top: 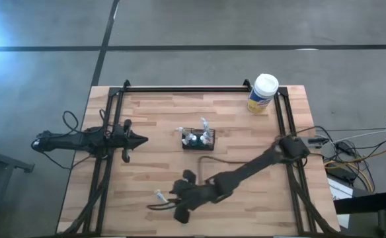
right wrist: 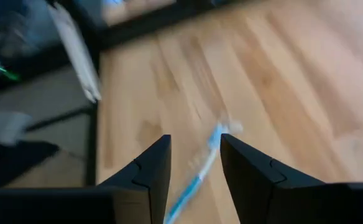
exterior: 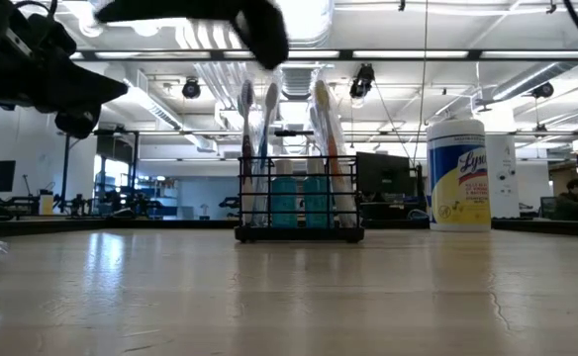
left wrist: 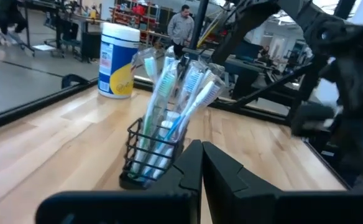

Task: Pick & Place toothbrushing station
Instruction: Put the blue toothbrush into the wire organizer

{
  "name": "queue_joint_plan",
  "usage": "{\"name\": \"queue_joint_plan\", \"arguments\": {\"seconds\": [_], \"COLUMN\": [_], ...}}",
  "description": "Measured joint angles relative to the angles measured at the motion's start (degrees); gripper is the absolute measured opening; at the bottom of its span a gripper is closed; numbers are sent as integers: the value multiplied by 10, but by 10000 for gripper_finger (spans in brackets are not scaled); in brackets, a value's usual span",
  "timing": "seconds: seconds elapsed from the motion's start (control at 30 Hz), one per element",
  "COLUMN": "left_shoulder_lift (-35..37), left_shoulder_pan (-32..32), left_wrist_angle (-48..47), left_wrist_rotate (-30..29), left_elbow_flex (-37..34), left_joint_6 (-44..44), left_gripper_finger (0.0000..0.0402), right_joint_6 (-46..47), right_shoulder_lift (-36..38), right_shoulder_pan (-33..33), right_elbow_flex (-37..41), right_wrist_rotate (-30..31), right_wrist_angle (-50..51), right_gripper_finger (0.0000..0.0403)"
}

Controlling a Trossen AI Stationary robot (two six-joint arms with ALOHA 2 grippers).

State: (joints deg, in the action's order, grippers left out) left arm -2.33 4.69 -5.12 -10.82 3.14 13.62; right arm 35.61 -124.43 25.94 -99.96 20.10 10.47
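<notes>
Nearest the table's front edge, the right gripper (right wrist: 194, 165) hangs with its dark fingers parted astride a slim blue-and-white toothbrush (right wrist: 197, 171) lying on the wooden table (top: 147, 125); contact appears not yet made. Mid-table stands the small black wire-mesh basket (top: 198, 140), holding upright toothbrushes. Left of it waits the left gripper (top: 140, 139), fingers pressed together, empty. A white-lidded yellow-labelled canister (top: 263, 93) stands farthest.

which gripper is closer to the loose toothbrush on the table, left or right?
Right. The right gripper is over the loose toothbrush near the table's front edge, jaws apart either side of it in its wrist view. The left gripper waits farther back, jaws shut, beside the basket.
</notes>
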Motion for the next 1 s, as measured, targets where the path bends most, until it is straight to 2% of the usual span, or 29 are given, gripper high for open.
{"name": "queue_joint_plan", "arguments": {"seconds": [0.17, 0.37, 0.47, 0.6, 1.0], "left_shoulder_lift": [-1, -1, -1, -4, -9], "left_shoulder_pan": [0, 0, 0, 0, 0], "left_wrist_angle": [-8, -11, -12, -13, -18], "left_wrist_rotate": [20, 23, 24, 31, 35], "left_elbow_flex": [1, 2, 2, 2, 2], "left_joint_6": [20, 27, 31, 41, 45], "left_gripper_finger": [12, 12, 12, 12, 12], "right_joint_6": [80, 90, 111, 137, 86], "right_shoulder_lift": [-122, -254, -261, -257, -252], "right_shoulder_pan": [-13, -13, -14, -17, -17], "right_elbow_flex": [-169, -348, -330, -313, -290], "right_wrist_rotate": [-56, -110, -138, -142, -141], "right_wrist_angle": [171, 257, 239, 277, 309], "right_gripper_finger": [153, 191, 209, 218, 219]}}
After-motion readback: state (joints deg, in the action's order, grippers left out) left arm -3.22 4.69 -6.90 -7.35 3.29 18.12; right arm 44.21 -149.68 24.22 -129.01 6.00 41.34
